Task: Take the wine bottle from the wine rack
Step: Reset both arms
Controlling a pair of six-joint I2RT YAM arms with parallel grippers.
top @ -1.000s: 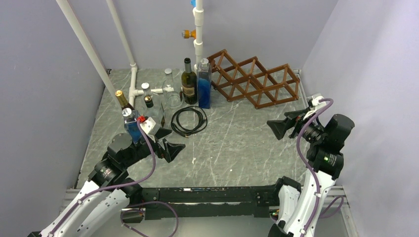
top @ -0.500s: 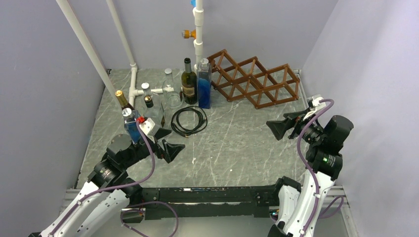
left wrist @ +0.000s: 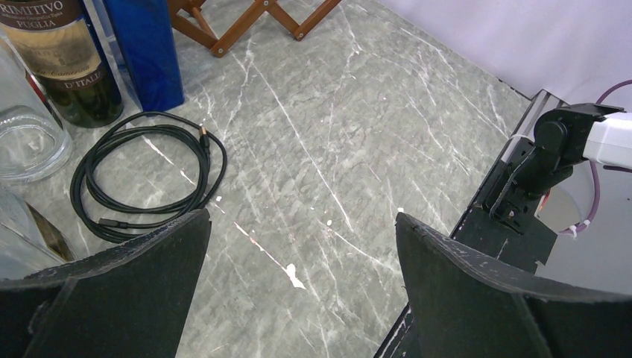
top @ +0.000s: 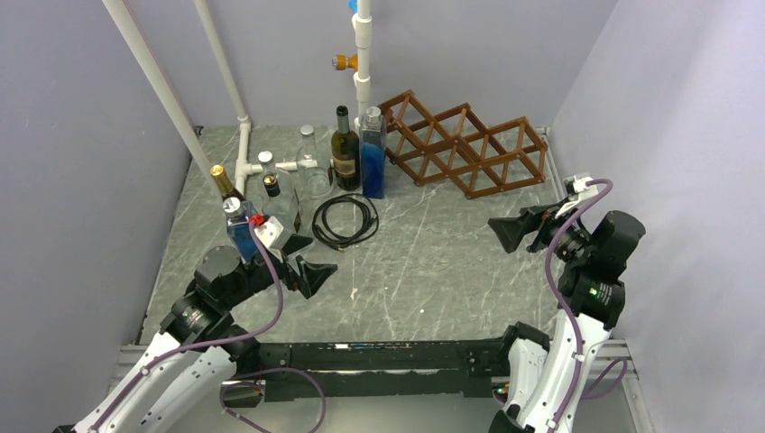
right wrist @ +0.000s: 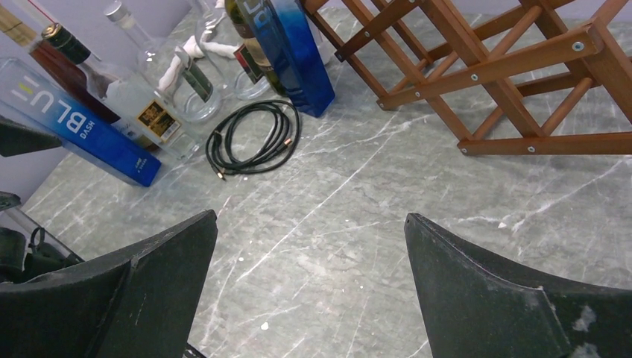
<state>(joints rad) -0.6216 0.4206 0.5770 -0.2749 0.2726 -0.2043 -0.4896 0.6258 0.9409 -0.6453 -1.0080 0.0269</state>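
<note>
The brown wooden wine rack (top: pixel 475 161) stands at the back right, and every cell that shows is empty. It also shows in the right wrist view (right wrist: pixel 522 56) and the left wrist view (left wrist: pixel 238 26). A dark green wine bottle (top: pixel 344 152) stands upright on the table left of the rack, also in the left wrist view (left wrist: pixel 63 67). My left gripper (top: pixel 311 257) (left wrist: pixel 302 216) is open and empty over the near left table. My right gripper (top: pixel 514 224) (right wrist: pixel 311 215) is open and empty, in front of the rack's right end.
A tall blue square bottle (top: pixel 373 162) stands between the wine bottle and the rack. A coiled black cable (top: pixel 345 219) lies in front of them. Clear glass bottles (top: pixel 311 167), a gold-capped brown bottle (top: pixel 224 185) and another tall blue square bottle (top: pixel 239 230) stand at the left. White pipes (top: pixel 242 135) rise at the back.
My right gripper has shifted very slightly. The left arm and the bottles have not moved.
</note>
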